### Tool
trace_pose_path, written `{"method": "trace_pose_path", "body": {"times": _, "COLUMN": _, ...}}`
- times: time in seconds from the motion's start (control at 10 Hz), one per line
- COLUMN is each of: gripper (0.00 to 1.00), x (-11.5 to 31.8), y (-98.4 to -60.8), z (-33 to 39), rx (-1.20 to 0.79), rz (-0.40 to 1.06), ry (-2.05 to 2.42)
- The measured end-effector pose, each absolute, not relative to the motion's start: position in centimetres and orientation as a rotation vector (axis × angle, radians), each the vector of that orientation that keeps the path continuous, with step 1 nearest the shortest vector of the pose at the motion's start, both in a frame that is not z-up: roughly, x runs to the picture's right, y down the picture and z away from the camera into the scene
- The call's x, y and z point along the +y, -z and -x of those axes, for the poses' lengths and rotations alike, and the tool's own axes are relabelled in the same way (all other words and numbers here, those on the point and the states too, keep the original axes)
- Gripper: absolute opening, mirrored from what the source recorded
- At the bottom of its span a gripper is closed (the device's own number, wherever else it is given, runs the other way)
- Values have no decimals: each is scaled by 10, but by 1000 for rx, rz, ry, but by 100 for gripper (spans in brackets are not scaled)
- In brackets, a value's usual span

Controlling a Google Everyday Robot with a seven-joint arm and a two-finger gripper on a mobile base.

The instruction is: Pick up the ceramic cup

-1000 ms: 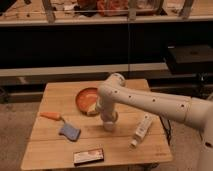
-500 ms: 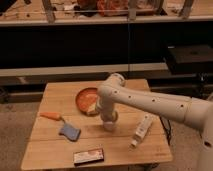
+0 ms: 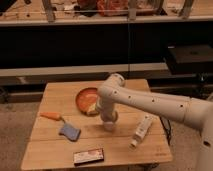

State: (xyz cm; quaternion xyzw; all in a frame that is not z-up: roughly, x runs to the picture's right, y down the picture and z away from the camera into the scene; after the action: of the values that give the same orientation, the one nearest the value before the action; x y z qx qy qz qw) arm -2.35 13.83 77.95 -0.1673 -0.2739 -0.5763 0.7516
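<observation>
The white arm [image 3: 150, 102] reaches in from the right side of the view and bends down over the wooden table [image 3: 55, 147], with its elbow up and to the right of the orange bowl [image 3: 86, 99]. The gripper [image 3: 108, 122] hangs at the end of the arm, just to the right of the bowl and a little nearer the table's front edge.

The ceramic cup [image 3: 108, 126] sits right at the gripper's tip — a small pale round shape on the wood, close beside the bowl's right rim but apart from it. The gripper covers the cup's top, and only its lower part shows beneath.

The other things lie around the bowl. To its left and slightly toward the front lies an orange carrot-like piece [image 3: 51, 116], flat on the table. In front of the bowl and a bit left lies a blue sponge [image 3: 70, 132], tilted on the boards and close to the carrot's right end. Farther toward the front edge, almost straight ahead of the bowl, lies a dark flat packet [image 3: 88, 156] with a red and white label. Well to the bowl's right — past the cup — a slim white bottle [image 3: 141, 130] lies on its side, its cap pointing toward the front of the table.
</observation>
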Motion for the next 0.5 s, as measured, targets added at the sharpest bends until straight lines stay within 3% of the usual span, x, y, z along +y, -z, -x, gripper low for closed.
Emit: {"method": "trace_pose_path", "body": {"times": 0.5, "gripper": 80, "x": 137, "y": -783, "z": 24, "rx": -596, "rz": 360, "ry": 1258}}
